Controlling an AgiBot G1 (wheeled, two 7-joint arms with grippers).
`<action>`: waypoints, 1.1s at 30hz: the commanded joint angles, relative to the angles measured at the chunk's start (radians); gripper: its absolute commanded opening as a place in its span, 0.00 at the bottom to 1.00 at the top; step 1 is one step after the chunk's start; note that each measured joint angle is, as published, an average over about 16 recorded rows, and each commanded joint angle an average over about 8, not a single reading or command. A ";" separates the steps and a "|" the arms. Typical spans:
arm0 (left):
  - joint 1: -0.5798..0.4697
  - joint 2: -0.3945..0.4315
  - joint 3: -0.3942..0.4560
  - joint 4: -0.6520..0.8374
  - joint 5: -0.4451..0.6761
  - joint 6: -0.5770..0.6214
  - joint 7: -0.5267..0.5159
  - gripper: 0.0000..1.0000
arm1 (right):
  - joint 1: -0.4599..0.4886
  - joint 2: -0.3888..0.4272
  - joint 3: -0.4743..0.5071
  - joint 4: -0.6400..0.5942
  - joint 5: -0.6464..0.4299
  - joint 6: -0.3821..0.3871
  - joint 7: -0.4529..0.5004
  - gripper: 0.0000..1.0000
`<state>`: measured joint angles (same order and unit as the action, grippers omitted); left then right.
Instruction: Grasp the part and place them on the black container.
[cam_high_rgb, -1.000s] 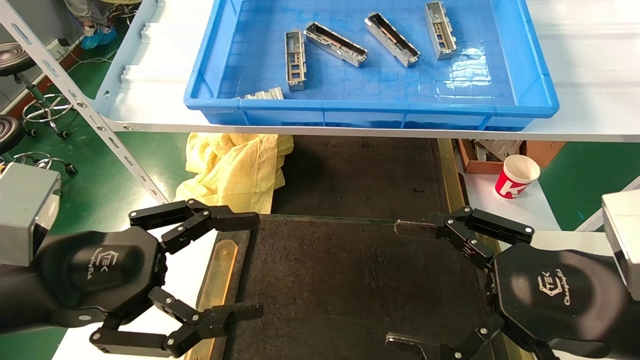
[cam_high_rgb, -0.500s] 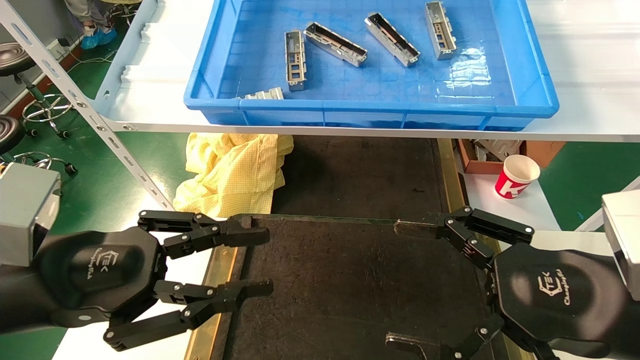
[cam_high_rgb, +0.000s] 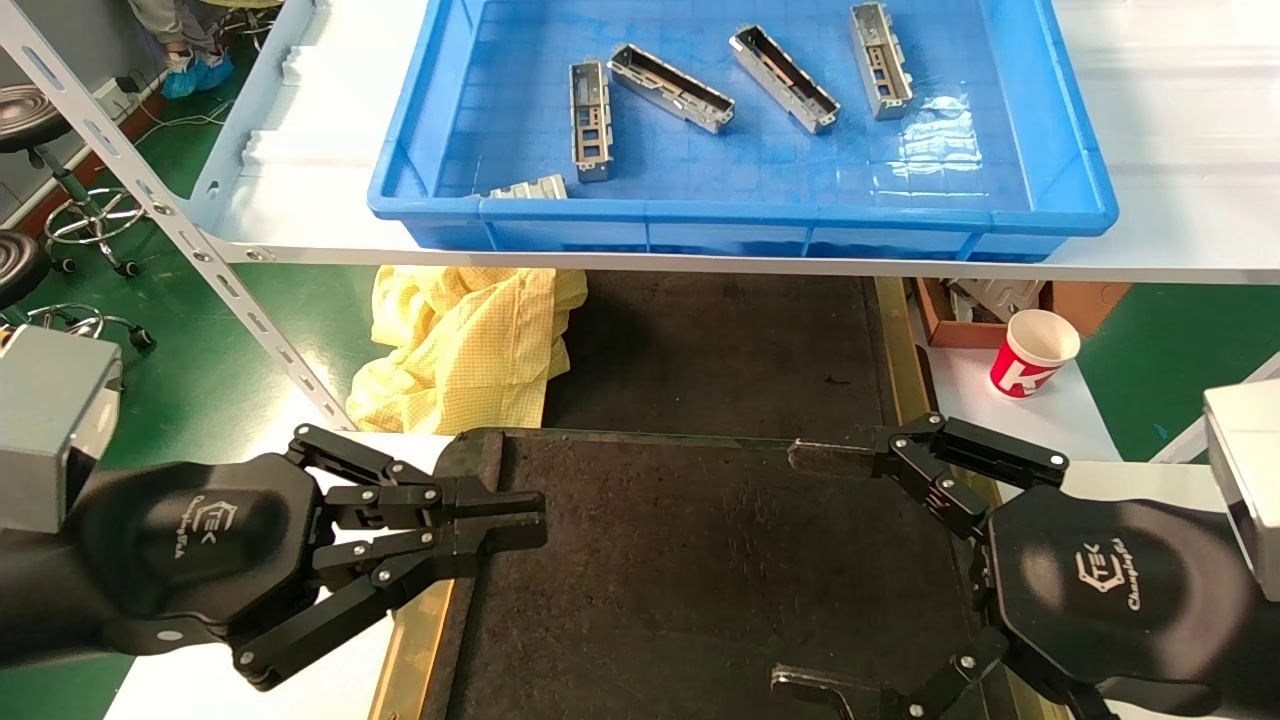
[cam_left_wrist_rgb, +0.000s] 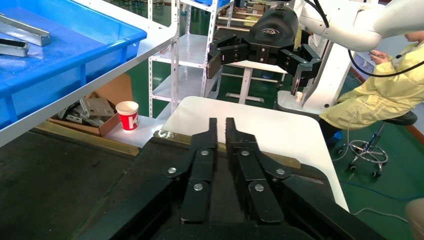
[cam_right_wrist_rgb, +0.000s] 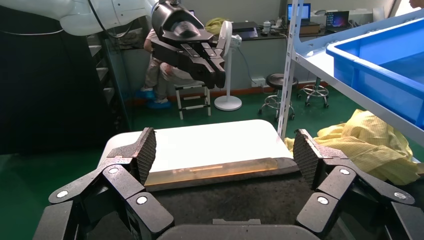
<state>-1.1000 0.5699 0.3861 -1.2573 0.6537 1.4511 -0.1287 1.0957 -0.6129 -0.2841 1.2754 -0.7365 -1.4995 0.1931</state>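
Several silver channel-shaped parts (cam_high_rgb: 671, 88) lie in the blue bin (cam_high_rgb: 1070, 150) on the upper shelf; two also show in the left wrist view (cam_left_wrist_rgb: 25, 32). The black container (cam_high_rgb: 720, 560), with brass strips along its sides, lies below between my grippers and holds no part. My left gripper (cam_high_rgb: 535, 520) hovers over the container's left edge, shut and empty; in its wrist view (cam_left_wrist_rgb: 220, 122) the fingers are nearly together. My right gripper (cam_high_rgb: 792, 568) is wide open and empty over the container's right side, and its wrist view (cam_right_wrist_rgb: 225, 150) shows the container (cam_right_wrist_rgb: 225, 200) beneath.
A yellow cloth (cam_high_rgb: 470, 340) lies under the shelf at the left. A red-and-white paper cup (cam_high_rgb: 1035, 352) and a cardboard box (cam_high_rgb: 960, 305) stand at the right. The white shelf's edge (cam_high_rgb: 300, 250) overhangs the container's far part.
My left gripper has closed from wide open to shut, with nothing in it. The right gripper and the parts have not moved.
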 joint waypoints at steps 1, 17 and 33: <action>0.000 0.000 0.000 0.000 0.000 0.000 0.000 0.00 | -0.003 0.001 0.001 -0.001 0.002 0.000 -0.002 1.00; 0.000 0.000 0.000 0.000 0.000 0.000 0.000 0.00 | 0.372 -0.164 -0.093 -0.241 -0.158 -0.019 0.074 1.00; 0.000 0.000 0.000 0.000 0.000 0.000 0.000 0.00 | 0.735 -0.432 -0.224 -0.842 -0.418 0.054 -0.162 1.00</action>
<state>-1.1001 0.5698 0.3863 -1.2572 0.6536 1.4512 -0.1286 1.8196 -1.0458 -0.5047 0.4522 -1.1451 -1.4430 0.0367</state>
